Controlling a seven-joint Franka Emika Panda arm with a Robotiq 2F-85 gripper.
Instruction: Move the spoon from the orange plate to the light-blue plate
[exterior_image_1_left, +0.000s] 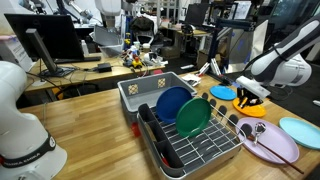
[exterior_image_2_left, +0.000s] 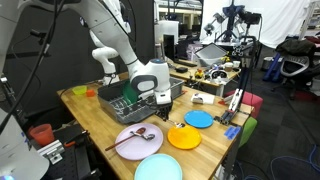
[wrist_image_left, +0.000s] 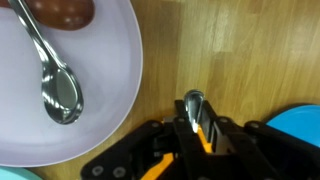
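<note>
My gripper (wrist_image_left: 195, 128) is shut on the small silver spoon (wrist_image_left: 194, 103), whose handle end sticks out past the fingertips over bare wood. In both exterior views the gripper (exterior_image_1_left: 250, 96) (exterior_image_2_left: 160, 102) hangs above the table beside the dish rack. The orange plate (exterior_image_2_left: 184, 137) lies near the table's front edge; in an exterior view it (exterior_image_1_left: 246, 104) is partly hidden under the gripper. The light-blue plate (exterior_image_2_left: 158, 168) (exterior_image_1_left: 300, 131) lies at the table's edge, beyond the pink-lilac plate, well away from the gripper.
A pink-lilac plate (wrist_image_left: 95, 110) (exterior_image_2_left: 138, 140) (exterior_image_1_left: 268, 142) holds a shiny silver spoon (wrist_image_left: 55, 85). A smaller brighter-blue plate (exterior_image_2_left: 199, 119) (exterior_image_1_left: 222, 92) (wrist_image_left: 300, 125) lies nearby. A dish rack (exterior_image_1_left: 190, 145) holds upright dark-blue (exterior_image_1_left: 170, 103) and green (exterior_image_1_left: 193, 117) plates.
</note>
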